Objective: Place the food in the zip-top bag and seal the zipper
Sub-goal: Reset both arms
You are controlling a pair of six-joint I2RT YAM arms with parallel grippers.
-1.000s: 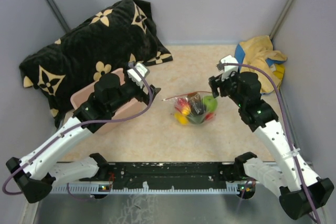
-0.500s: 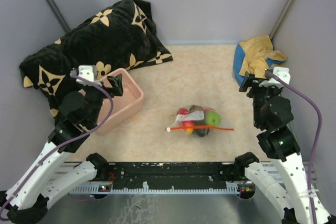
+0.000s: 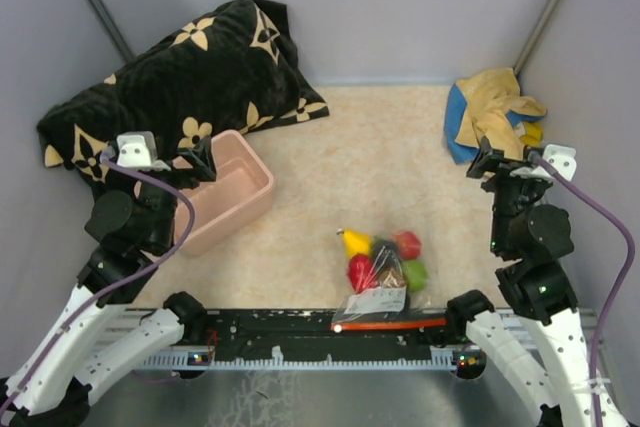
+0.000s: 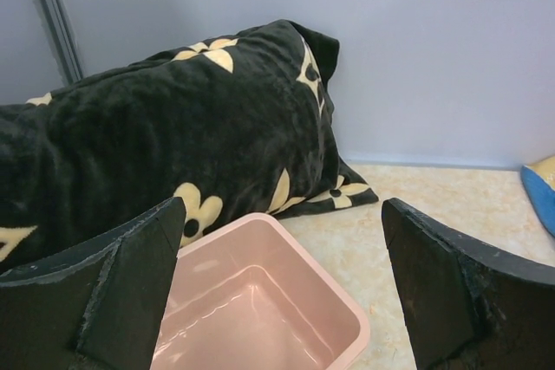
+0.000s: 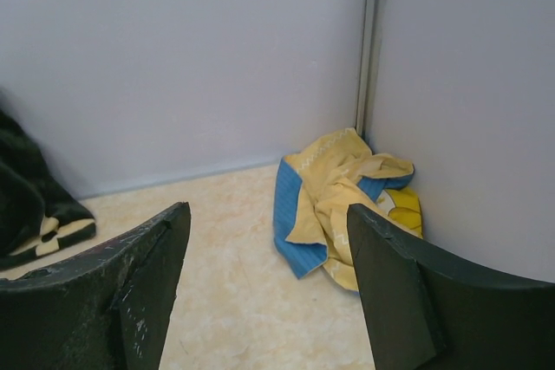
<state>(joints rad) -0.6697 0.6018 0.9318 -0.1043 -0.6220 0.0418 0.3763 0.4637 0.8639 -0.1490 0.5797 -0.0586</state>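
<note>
Clear zip-top bag [image 3: 379, 296] holds glossy multicoloured food [image 3: 359, 272].

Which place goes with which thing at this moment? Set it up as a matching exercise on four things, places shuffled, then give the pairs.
Things:
1. zip-top bag
2. pink tub
3. yellow and blue cloth
4. black pillow

Places or states:
A. in the far right corner
B. at the middle of the near edge, with the food inside
C. far left, lying against the wall
D. on the left, just in front of the pillow, nothing inside

Pairs: 1-B, 2-D, 3-A, 4-C
</note>
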